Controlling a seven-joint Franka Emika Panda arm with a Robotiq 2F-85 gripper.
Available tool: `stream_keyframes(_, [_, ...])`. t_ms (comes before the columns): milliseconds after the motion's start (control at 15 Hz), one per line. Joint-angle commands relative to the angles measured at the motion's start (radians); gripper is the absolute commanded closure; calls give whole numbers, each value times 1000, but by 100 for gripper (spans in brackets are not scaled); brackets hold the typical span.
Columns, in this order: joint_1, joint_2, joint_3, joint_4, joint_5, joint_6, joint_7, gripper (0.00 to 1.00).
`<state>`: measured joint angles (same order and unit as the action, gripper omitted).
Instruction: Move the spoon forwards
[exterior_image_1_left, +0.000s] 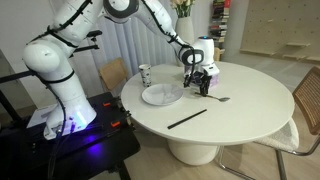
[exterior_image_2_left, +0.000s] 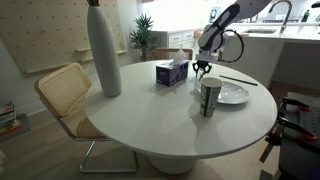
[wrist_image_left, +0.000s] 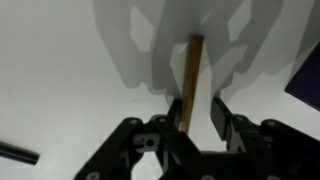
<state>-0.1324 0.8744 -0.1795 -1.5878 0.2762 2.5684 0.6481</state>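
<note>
The spoon (exterior_image_1_left: 217, 99) lies flat on the round white table (exterior_image_1_left: 240, 125), to the right of the white plate (exterior_image_1_left: 162, 95). In the wrist view it shows as a thin, brownish-lit handle (wrist_image_left: 191, 70) running away from the camera. My gripper (exterior_image_1_left: 201, 88) is low over the spoon's near end. In the wrist view the gripper (wrist_image_left: 198, 104) is open, with the handle between the fingers and close to the left one. The gap to the right finger stays wide. In an exterior view the gripper (exterior_image_2_left: 203, 69) hangs behind a cup, and I cannot make out the spoon there.
A long thin black stick (exterior_image_1_left: 187, 118) lies in front of the plate; its end shows in the wrist view (wrist_image_left: 15, 152). A cup (exterior_image_2_left: 209, 95), a tissue box (exterior_image_2_left: 172, 73) and a tall white vase (exterior_image_2_left: 103, 50) stand on the table. Chairs stand around it.
</note>
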Motion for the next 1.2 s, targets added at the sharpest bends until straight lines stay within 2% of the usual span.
stream_keyframes(0, [0, -1, 0, -11, 2, 10, -16, 94])
stream_keyframes(133, [-2, -2, 0, -11, 3, 10, -17, 100])
stream_keyframes(600, [3, -12, -6, -15, -3, 7, -14, 97])
stream_keyframes(1133, [47, -182, -34, -111, -55, 31, -38, 97])
